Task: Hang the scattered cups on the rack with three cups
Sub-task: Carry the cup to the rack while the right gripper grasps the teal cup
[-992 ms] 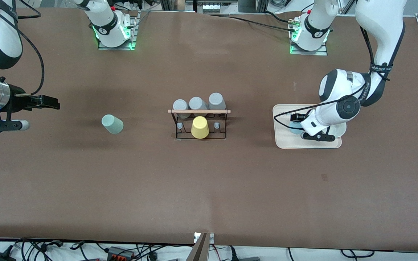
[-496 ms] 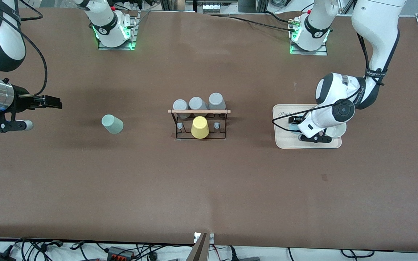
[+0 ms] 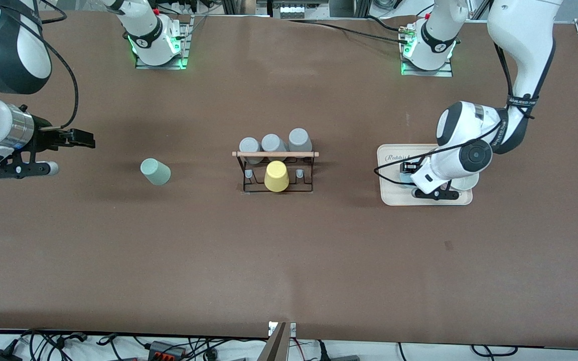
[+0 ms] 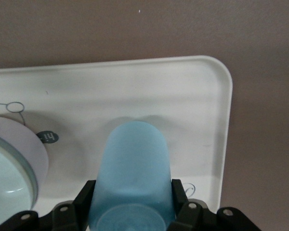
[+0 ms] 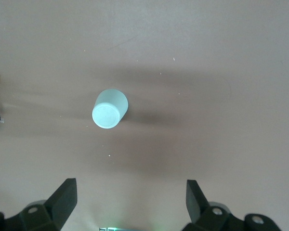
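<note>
1. A wide brown matte bench (image 3: 289, 260) fills nearly the whole front view.
2. Soft shadows and a faint pale sheen lie across its surface.
3. Tangled black cables (image 3: 58, 343) and plugs run along a light strip beneath the bench's nearest edge.
4. Metal framing (image 3: 349, 7) shows past its top edge.

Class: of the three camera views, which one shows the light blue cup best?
The left wrist view: the light blue cup fills it, gripped between the left gripper's fingers over the beige tray. In the front view the arm hides nearly all of it. The right wrist view misses it.
</note>
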### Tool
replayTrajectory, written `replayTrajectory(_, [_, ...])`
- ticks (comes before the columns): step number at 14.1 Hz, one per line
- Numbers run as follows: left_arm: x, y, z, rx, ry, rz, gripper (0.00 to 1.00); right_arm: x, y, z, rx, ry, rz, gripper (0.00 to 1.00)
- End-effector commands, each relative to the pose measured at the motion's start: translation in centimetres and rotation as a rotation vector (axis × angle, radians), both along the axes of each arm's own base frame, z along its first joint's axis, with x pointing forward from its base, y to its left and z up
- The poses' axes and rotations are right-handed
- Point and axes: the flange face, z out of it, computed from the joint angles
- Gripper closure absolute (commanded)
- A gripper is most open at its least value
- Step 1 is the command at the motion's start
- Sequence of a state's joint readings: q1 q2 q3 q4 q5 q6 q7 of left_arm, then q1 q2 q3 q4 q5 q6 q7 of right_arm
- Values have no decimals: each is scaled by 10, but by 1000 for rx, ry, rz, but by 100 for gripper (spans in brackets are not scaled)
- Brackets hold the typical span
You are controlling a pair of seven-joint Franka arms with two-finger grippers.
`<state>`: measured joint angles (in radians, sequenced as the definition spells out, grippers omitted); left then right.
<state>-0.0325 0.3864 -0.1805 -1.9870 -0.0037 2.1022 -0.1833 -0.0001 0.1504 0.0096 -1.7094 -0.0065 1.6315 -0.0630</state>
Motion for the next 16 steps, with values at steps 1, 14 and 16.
replayTrajectory(1, [41, -18, 74, -16, 5, -8, 72, -18, 2, 2, -2, -15, 5, 0])
replayTrajectory(14, [50, -258, 175, -135, -186, -326, 70, -18, 55, -13, -10, -88, 107, 0])
replayTrajectory(16, [41, -280, 183, -147, -205, -357, 70, -19, 57, -30, -9, -105, 111, 0])
